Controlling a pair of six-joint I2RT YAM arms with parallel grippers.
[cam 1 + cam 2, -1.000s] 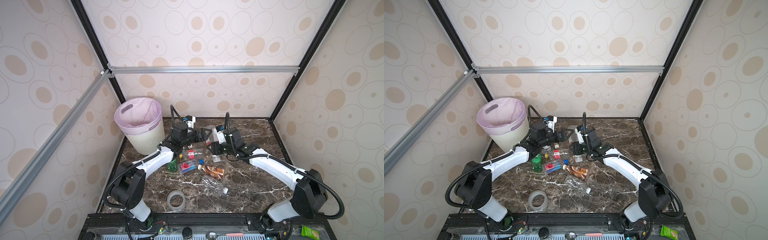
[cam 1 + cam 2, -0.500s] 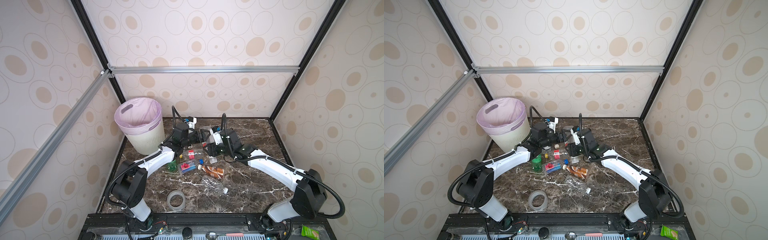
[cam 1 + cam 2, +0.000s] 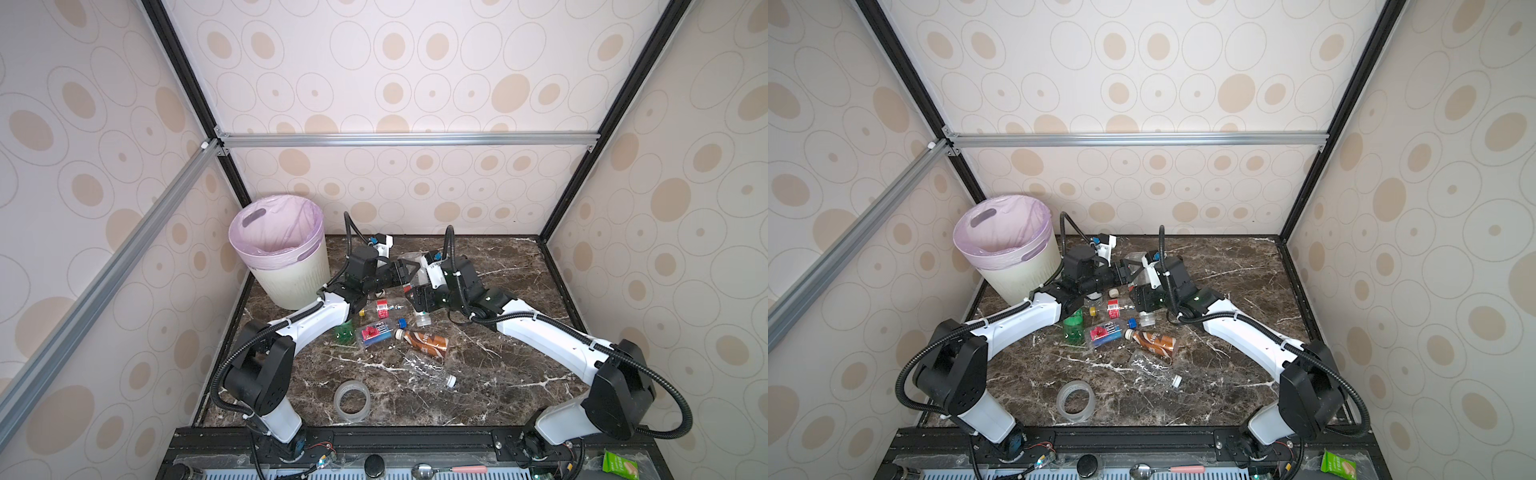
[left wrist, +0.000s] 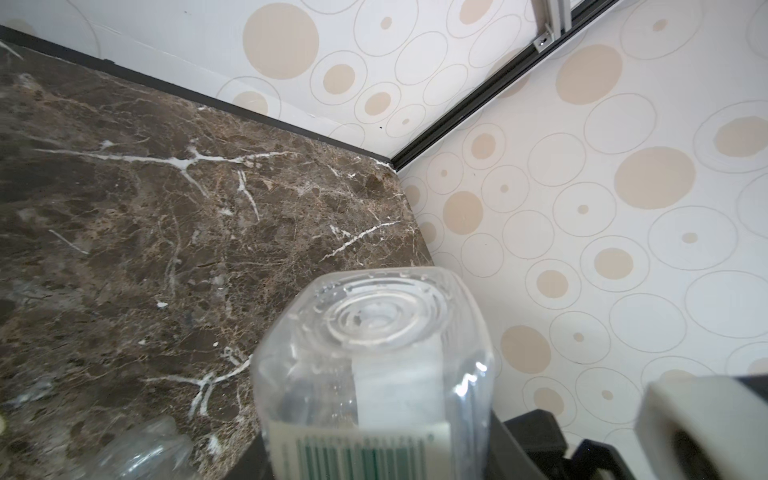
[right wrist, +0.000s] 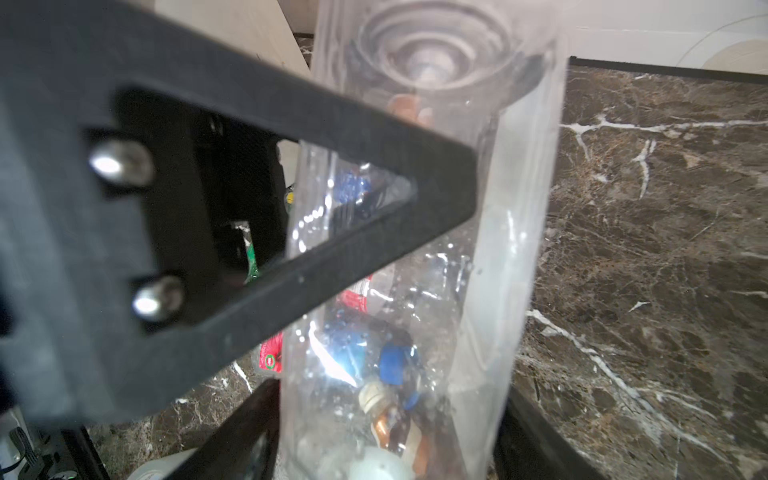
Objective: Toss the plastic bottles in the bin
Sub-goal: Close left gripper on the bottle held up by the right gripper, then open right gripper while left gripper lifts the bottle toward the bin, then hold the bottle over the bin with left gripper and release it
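Cream circle-patterned walls point(image 3: 415, 62), aluminium rail point(image 3: 407, 139), dark marble tabletop point(image 3: 498, 374) — evenly lit

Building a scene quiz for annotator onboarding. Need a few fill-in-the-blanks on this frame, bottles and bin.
1. In both top views the bin stands in the far ___ corner of the table.
2. The brown bottle lies on its ___.
3. The thing nearest the table's front edge is the ___.

Missing words: left; side; tape ring.
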